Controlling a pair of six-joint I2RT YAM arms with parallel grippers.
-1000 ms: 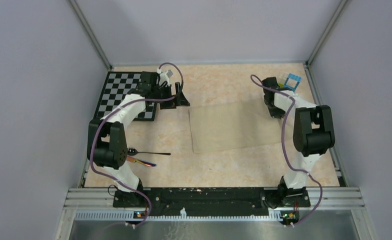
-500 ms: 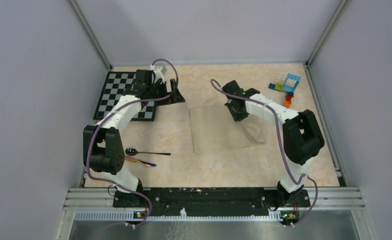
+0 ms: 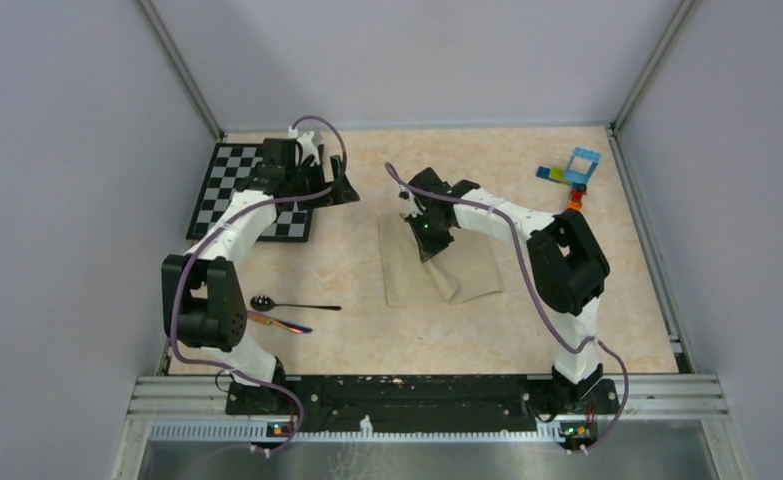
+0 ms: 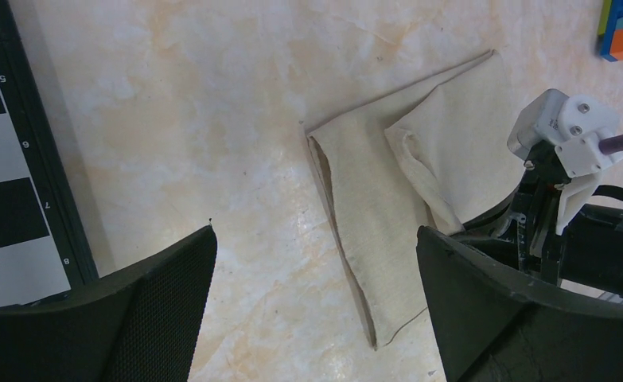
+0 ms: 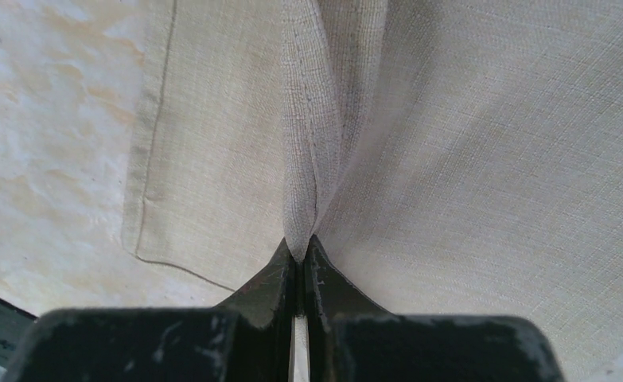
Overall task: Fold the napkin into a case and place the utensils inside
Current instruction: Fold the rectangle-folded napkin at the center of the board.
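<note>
Seen from above, a black-and-white chequered board (image 3: 235,190) lies at the far left of a pale marbled table (image 3: 367,335). It plays no part in the task.

In front of the board, near the left arm's base, the utensils (image 3: 285,312) lie on the bare table. One is a dark spoon (image 3: 297,306) with a black oval bowl. Just beside it is a rainbow-tinted piece (image 3: 285,323). They sit well apart from the cloth, apparently waiting until there is something to slide them into.

The left gripper (image 3: 339,190) hovers at the board's right edge, with its jaws spread as wide as they go and nothing between them. Its wrist camera looks down at the cloth, so it seems to be standing by to help.

The cream-beige napkin (image 3: 415,280) lies at the table's centre, partly doubled over. Its left portion is flat, and a loose flap from the right is drawn across on top.

The right gripper (image 3: 429,238) is over the napkin, jaws clamped tight on a pinched ridge of the cloth. The ridge rises in a taut pleat from the fingertips, which suggests a fold is under way.

Nothing that could hold cutlery has been formed yet, and the fold holds nothing.

Small coloured toy bricks (image 3: 572,175) sit at the far right.
</note>
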